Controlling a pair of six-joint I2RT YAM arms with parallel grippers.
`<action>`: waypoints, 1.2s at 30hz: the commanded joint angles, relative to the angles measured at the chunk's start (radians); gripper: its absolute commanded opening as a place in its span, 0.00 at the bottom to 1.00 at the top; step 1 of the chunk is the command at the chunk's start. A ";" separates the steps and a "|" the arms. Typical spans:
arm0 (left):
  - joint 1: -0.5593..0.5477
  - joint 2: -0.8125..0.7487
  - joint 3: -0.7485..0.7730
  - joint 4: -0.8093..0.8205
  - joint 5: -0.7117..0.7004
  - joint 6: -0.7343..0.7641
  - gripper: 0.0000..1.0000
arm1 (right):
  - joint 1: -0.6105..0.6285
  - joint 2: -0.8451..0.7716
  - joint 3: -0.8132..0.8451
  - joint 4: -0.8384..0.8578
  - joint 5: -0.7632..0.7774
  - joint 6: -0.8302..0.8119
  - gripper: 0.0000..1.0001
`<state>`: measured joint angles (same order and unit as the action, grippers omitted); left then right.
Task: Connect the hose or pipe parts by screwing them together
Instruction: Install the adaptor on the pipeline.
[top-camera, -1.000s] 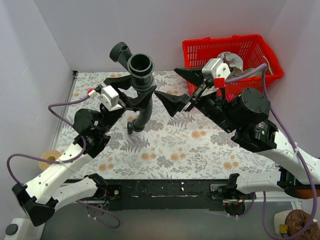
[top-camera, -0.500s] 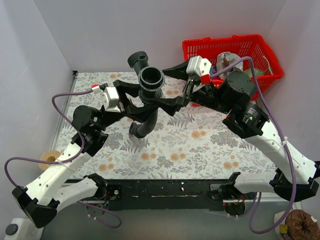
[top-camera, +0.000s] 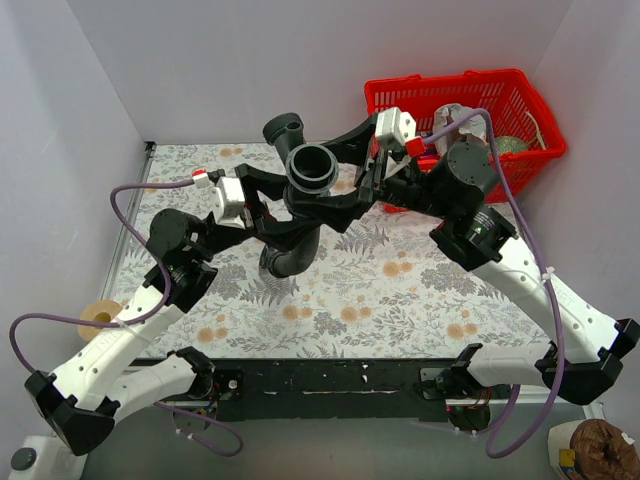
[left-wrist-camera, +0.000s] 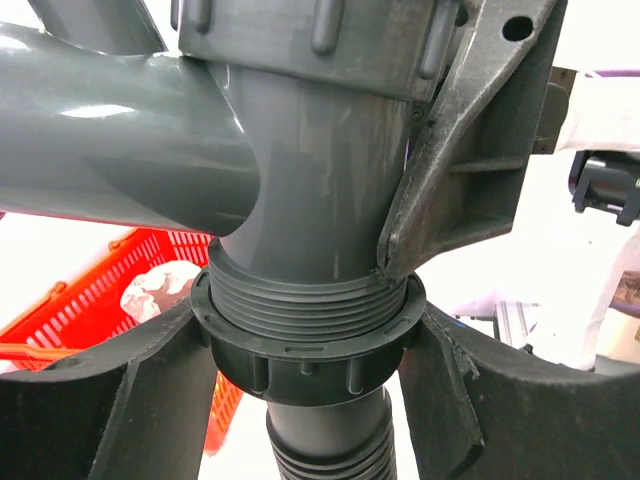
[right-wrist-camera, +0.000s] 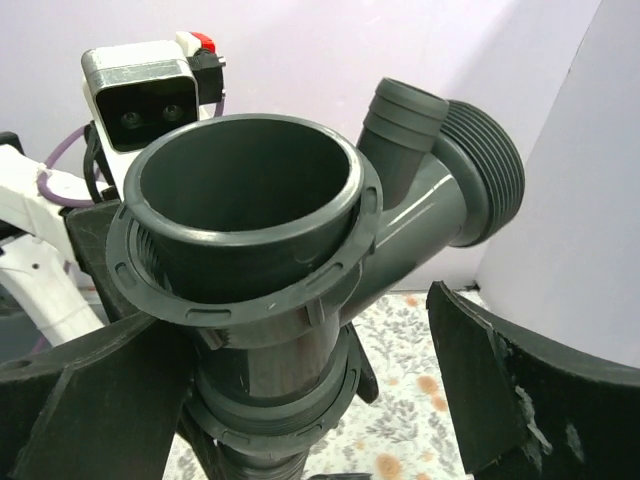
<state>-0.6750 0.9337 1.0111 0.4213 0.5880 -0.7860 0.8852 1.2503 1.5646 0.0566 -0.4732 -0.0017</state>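
Left claw: my left claw (top-camera: 290, 205) is closed on the collar nut (left-wrist-camera: 305, 350) at the upper end of the hose (top-camera: 295, 250). In the left wrist view my two dark fingers (left-wrist-camera: 120, 400) press on the nut from the left and the right.
Right claw: my right claw (top-camera: 320, 185) stands wide, with one finger on each side of the fitting (top-camera: 311, 172). In the right wrist view there is a gap between the right-hand finger and the fitting. Whether the left-hand finger touches the flange I cannot tell.
Fitting: dark grey and T-shaped, held upright in the air above the far middle of the bench (top-camera: 400, 290). Its large round opening faces up. A threaded side branch (top-camera: 283, 129) points to the far left.
Joint: the collar nut sits on the thread (left-wrist-camera: 300, 305) of the fitting's lower stem. Several turns of thread show above the nut.
Hose: black and ribbed. It hangs from the nut, curves down to the near left, and its free end lies low over the bench below my left claw.
Basket: the red basket (top-camera: 520, 100) stands at the far right corner of the bench, behind my right arm, with pale crumpled material inside.
Cables: purple cables (top-camera: 140, 190) loop along both of my arms, apart from the hose.
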 joint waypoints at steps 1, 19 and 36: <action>0.002 -0.029 0.058 0.068 -0.010 0.008 0.00 | -0.075 -0.057 -0.138 0.158 -0.090 0.169 0.98; 0.003 -0.036 0.044 0.089 -0.062 0.051 0.00 | -0.158 0.008 -0.152 0.298 -0.219 0.399 0.25; 0.003 -0.004 0.047 0.152 -0.278 0.191 0.00 | 0.154 -0.046 -0.204 0.087 0.520 0.117 0.01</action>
<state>-0.6712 0.9463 1.0107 0.4080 0.4015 -0.6781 0.9096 1.2095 1.3918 0.2752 -0.2867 0.2043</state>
